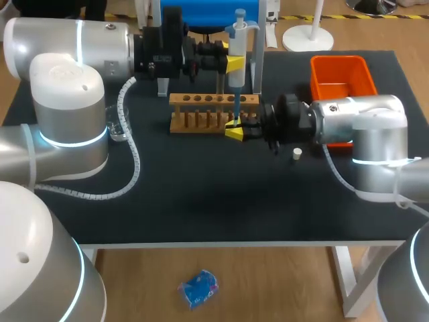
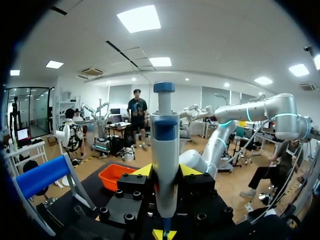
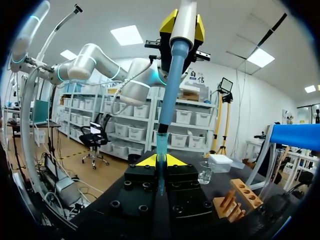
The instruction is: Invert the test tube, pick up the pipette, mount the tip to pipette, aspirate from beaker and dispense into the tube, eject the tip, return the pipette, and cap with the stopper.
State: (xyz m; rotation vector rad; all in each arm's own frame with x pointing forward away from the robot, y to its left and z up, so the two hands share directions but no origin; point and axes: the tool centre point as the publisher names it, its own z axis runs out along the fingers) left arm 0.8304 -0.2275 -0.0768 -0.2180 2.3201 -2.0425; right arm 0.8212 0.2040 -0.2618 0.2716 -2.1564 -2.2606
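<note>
White stopper (image 1: 295, 154) appears only in head view.

I can read no text, number or label on the pipette (image 1: 237, 57), the rack (image 1: 213, 106), the bin (image 1: 342, 74) or elsewhere on the table (image 1: 201, 194).

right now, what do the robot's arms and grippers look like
The left arm and right arm are rounded silver-grey shells with glowing light-blue rings at the joints. Each ends in a black, blocky wrist and a two-finger gripper, left gripper and right gripper, with bright yellow wedge-shaped tips. A white spiral-wrapped cable runs along the left arm; a thinner white cable trails off the right.
</note>
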